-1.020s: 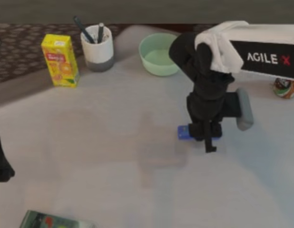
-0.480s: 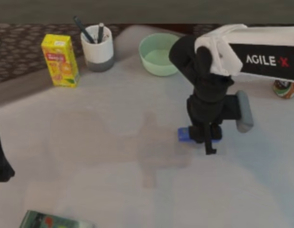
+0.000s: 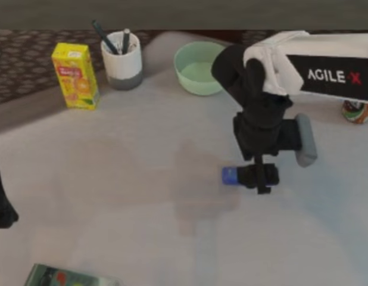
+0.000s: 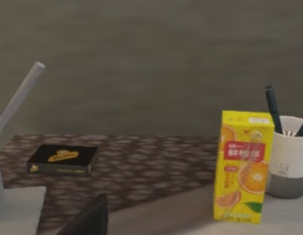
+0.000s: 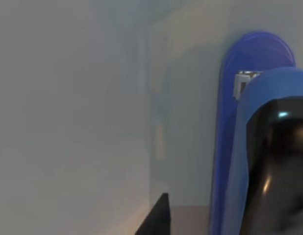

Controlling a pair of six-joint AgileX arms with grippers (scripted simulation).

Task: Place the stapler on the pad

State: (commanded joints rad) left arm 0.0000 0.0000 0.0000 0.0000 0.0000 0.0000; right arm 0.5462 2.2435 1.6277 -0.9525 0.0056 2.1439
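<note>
Right gripper [image 3: 262, 177] is positioned over the stapler [image 3: 230, 175], just right of the pad [image 3: 199, 179]. Fingers straddle the stapler's right portion; whether they are clamped on it or merely around it cannot be told from the top view. The stapler's blue left end protrudes from under the gripper and sits at the pad's right edge, whether touching it or just clear of it cannot be told. The right wrist view shows the stapler's blue body [image 5: 239, 147] close against the camera, with the pale tabletop [image 5: 68, 122] beside it.

Relative to the pad: the green bowl [image 3: 199, 67] lies beyond it, toward the far edge; the white mug [image 3: 121, 59] holding pens and the yellow juice carton [image 3: 75, 74] stand farther to the left of the bowl. A dark green printed item [image 3: 65, 277] lies at the near edge, left of the pad.

Left arm [image 3: 0, 199] is parked at the tabletop's left edge, well apart from the pad; its finger state cannot be told.
</note>
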